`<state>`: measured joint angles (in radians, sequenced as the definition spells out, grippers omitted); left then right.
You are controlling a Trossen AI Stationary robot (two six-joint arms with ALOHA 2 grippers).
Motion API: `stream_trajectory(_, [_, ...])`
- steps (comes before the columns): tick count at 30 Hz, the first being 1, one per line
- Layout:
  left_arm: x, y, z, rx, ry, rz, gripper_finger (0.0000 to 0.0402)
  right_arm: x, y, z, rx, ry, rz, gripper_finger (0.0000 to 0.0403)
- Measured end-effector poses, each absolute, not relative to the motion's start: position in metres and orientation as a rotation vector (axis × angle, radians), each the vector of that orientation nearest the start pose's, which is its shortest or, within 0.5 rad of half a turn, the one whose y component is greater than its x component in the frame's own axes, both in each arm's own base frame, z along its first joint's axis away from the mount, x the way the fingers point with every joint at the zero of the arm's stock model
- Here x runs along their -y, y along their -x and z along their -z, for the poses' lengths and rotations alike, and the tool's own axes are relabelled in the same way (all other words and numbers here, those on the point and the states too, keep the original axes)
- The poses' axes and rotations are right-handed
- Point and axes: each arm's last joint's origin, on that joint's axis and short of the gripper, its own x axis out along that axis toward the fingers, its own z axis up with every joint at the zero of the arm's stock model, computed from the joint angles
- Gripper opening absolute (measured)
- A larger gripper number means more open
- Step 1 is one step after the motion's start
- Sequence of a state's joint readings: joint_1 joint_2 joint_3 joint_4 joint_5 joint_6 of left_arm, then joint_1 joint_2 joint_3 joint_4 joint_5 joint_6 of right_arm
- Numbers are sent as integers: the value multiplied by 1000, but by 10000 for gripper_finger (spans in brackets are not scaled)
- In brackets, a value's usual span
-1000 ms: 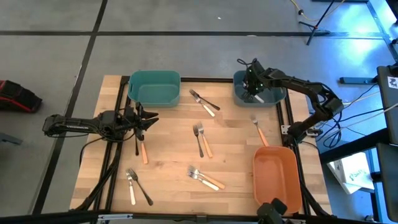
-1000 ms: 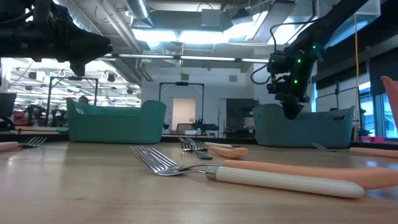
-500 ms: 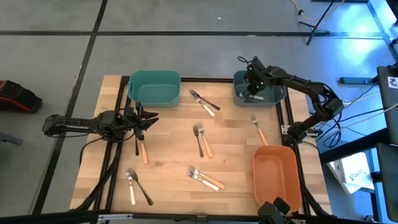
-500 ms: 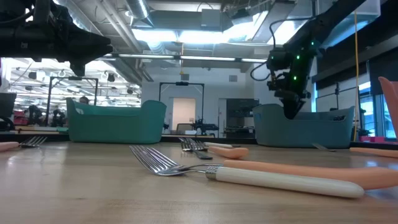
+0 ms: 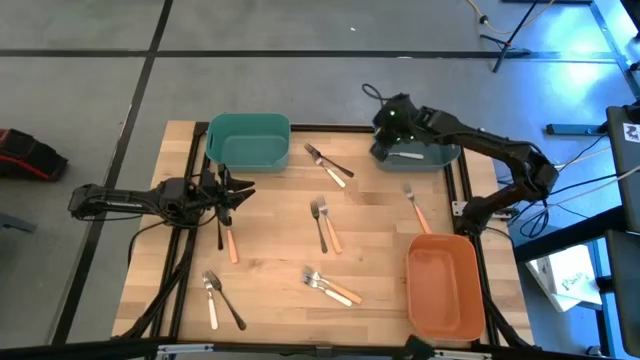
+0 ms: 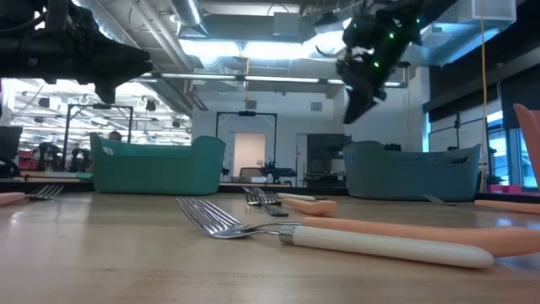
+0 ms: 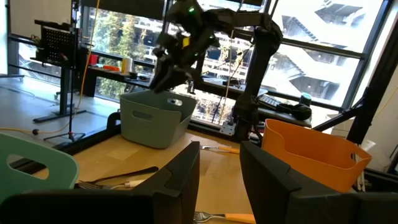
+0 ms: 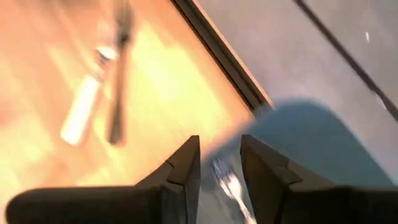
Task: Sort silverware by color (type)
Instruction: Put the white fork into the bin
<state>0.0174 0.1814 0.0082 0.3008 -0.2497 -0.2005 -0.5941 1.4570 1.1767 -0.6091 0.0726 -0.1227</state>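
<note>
Silverware lies in scattered pairs on the wooden table: two forks (image 5: pixel 328 165) near the teal bin (image 5: pixel 248 140), two (image 5: pixel 322 224) mid-table, two (image 5: pixel 328 287) near the front, two (image 5: pixel 220 298) at the front left, and one orange-handled fork (image 5: pixel 416 208) on the right. A cream-handled fork (image 5: pixel 405 155) lies inside the grey-blue bin (image 5: pixel 436 158). My right gripper (image 5: pixel 384 132) hangs open above that bin's left edge, pointing down at a slant, with nothing between its fingers (image 8: pixel 186 163). My left gripper (image 5: pixel 236 192) waits open at the table's left, above an orange-handled utensil (image 5: pixel 230 243).
An orange bin (image 5: pixel 445 285) stands at the front right corner. A black frame rail (image 5: pixel 340 128) runs along the table's far edge, and another runs down its right side. Bare wood lies between the fork pairs.
My right gripper has risen out of the grey-blue bin and swung toward the table's left, past the bin's left edge, tipping as it went. A cream-handled fork now lies in the bin where the gripper was.
</note>
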Motion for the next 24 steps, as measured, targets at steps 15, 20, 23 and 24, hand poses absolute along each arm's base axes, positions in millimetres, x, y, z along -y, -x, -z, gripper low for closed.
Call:
stream_trajectory(15, [-9, -107, -180, 150, 196, -253, 110, 127, -314, -269, -706, -162, 411, 105])
stream_trajectory(20, [-9, -107, -180, 148, 187, -249, 110, 136, -332, -240, -735, -193, 396, 142])
stream_trajectory(23, [-9, -107, -180, 148, 187, -248, 110, 140, -342, -229, -765, -195, 398, 175])
stream_trajectory(24, [-9, -107, -180, 148, 187, -247, 110, 141, -345, -226, -770, -194, 396, 184])
